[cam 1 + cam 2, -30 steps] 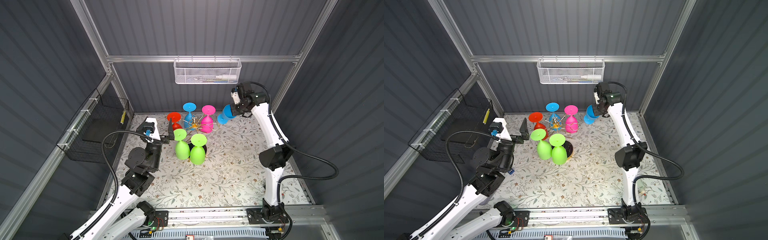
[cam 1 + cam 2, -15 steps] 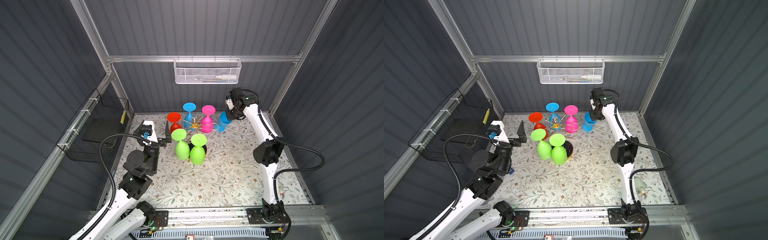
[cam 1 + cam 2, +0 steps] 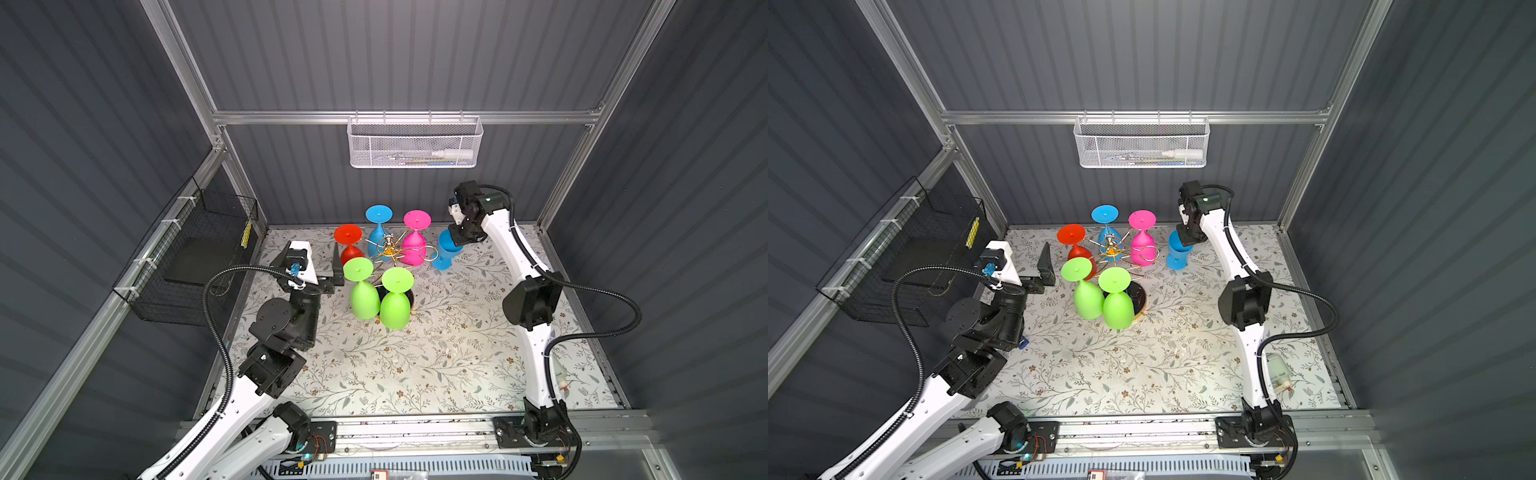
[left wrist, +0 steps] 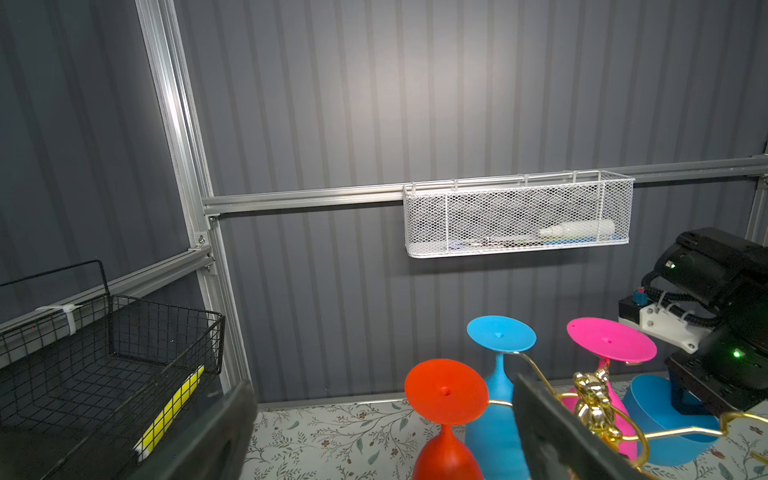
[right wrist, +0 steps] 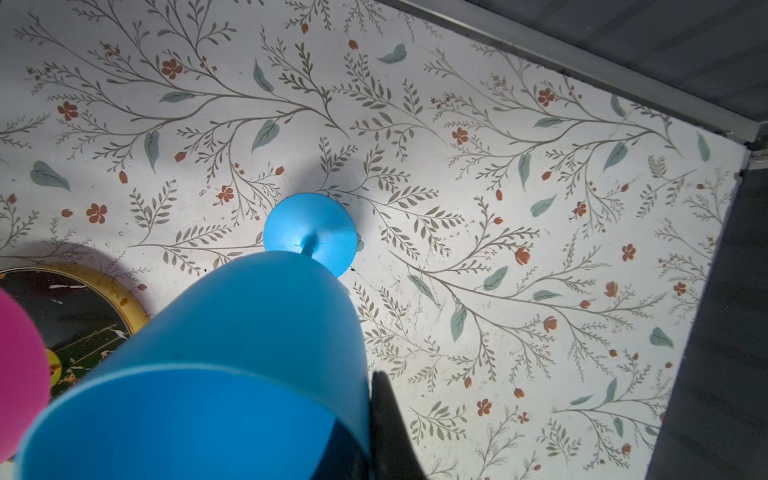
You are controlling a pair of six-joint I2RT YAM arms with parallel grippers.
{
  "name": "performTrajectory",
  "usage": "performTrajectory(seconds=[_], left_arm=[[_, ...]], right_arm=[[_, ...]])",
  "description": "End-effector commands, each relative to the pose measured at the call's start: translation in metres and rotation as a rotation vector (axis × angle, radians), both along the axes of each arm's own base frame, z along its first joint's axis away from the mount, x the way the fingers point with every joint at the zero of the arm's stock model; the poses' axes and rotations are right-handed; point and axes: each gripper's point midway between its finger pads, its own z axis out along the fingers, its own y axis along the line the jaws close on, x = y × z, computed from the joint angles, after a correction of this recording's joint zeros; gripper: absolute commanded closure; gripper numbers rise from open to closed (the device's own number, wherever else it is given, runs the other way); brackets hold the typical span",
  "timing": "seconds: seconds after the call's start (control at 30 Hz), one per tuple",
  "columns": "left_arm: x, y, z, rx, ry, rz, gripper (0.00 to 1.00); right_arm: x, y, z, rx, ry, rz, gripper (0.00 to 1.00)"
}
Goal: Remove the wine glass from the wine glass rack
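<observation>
In both top views the blue wine glass [image 3: 446, 252] stands upright, off the wine glass rack [image 3: 388, 248] and just beside it, under the right gripper [image 3: 458, 241]. Five other glasses [image 3: 365, 291] hang inverted on the rack. Only the right wrist view shows the grip: the jaws are closed on the glass rim, with one black finger [image 5: 386, 419] against the outer wall. It also shows the foot [image 5: 311, 232] apart from the rack's gold-rimmed base [image 5: 104, 291]. The left wrist view shows the left gripper [image 4: 382, 382] spread wide and empty, facing the red glass [image 4: 446, 395].
</observation>
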Motion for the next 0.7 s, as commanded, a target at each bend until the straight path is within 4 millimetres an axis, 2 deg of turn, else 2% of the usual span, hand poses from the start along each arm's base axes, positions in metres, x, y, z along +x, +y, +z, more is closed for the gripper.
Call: performTrajectory(seconds=[0.0,0.2,0.57,0.67], left_arm=[[-0.003,0.006,0.004,-0.023,-0.009,0.012,0.02],[-0.003,0.007,0.002,-0.040,-0.004,0.018,0.02],[-0.001,0.013,0.002,-0.061,0.002,0.050,0.02],[-0.002,0.014,0.003,-0.063,0.002,0.055,0.02]], right_arm=[[-0.002,0.002,-0.007,-0.021,0.020,0.013,0.92],[-0.001,0.004,-0.010,-0.022,0.022,0.012,0.87],[0.001,0.016,0.004,0.102,0.000,0.017,0.77],[0.001,0.016,0.014,0.156,-0.015,0.009,0.72]])
